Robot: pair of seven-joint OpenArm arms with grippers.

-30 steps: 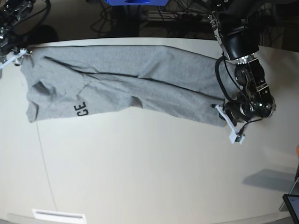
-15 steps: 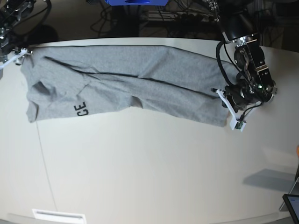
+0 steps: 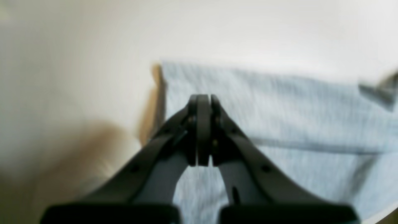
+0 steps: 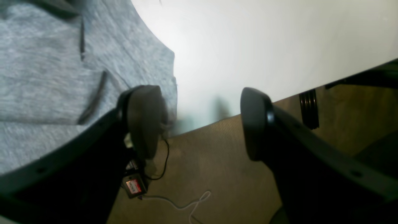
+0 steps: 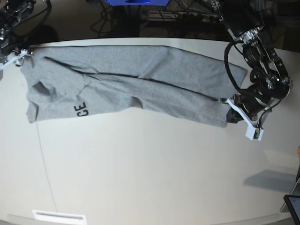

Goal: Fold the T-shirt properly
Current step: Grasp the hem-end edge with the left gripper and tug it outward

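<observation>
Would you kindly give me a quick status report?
Left gripper shut, empty, over T-shirt edge. Right gripper open at table corner. Shirt half-folded lengthwise. Nothing obstructing.

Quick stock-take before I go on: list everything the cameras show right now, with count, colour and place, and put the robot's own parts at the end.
heather-grey cotton T-shirt: one, grey with black letters "CE" showing, spread lengthwise across the far half of the table.
white table: one, off-white, under the shirt, filling most of the base view.
white flat strip: one, near the table's front left edge in the base view.
dark cables: several, black, on the floor beyond the table.
blue object: one, at the top edge, cut off.
left end effector: one, black, shut, above the shirt's end on the base view's right.
right end effector: one, black, open, at the shirt's other end by the table edge.
</observation>
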